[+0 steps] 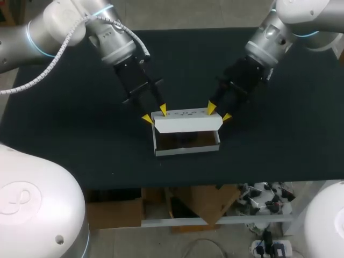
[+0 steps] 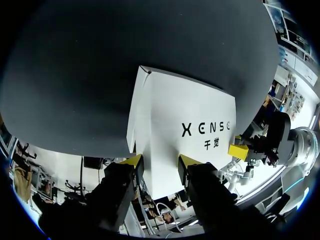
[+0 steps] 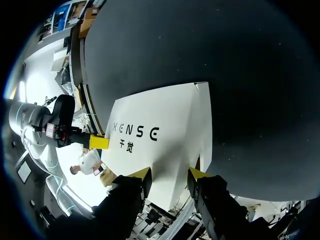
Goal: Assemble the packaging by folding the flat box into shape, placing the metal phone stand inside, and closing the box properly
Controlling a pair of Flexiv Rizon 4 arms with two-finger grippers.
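Note:
The white box (image 1: 187,151) stands open-topped in the middle of the black table (image 1: 64,129). Its printed lid (image 1: 185,113) leans forward over it, with the tuck flap (image 1: 188,123) hanging in front. Something dark lies inside (image 1: 185,141), too dim to name. My left gripper (image 1: 155,114) is open, its yellow tips resting against the lid's left end. My right gripper (image 1: 219,112) is open too, with its tips at the right end. In the left wrist view the lid (image 2: 185,125) fills the space ahead of the left gripper (image 2: 160,161). The right wrist view shows the same lid (image 3: 160,125) ahead of the right gripper (image 3: 170,175).
The rest of the black table (image 1: 279,145) around the box is bare cloth. Its front edge (image 1: 215,184) runs a little way in front of the box. Each wrist view shows the other arm's yellow tip (image 2: 239,151) (image 3: 99,142) at the lid's far end.

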